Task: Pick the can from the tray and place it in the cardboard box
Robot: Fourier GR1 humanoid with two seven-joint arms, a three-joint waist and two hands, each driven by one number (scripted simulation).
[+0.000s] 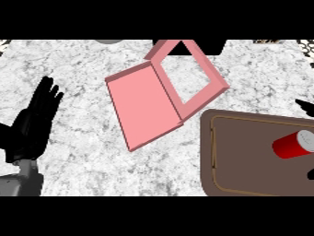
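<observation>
A red can (296, 144) with a silver end stands upright at the right of the brown tray (244, 156). Only dark fingertips of my right hand (313, 109) show at the view's right edge, with the thumb lower down. They are spread open above and below the can, not touching it. The box (189, 70) is pink and stands open at the middle back, its lid (146, 107) open toward the back right. My left hand (35, 120) rests open at the left edge, fingers up.
The marble counter (78, 152) runs under everything. A grey round object (108, 41) and a dark shape (203, 47) sit at the back edge. Patterned floor shows at both top corners.
</observation>
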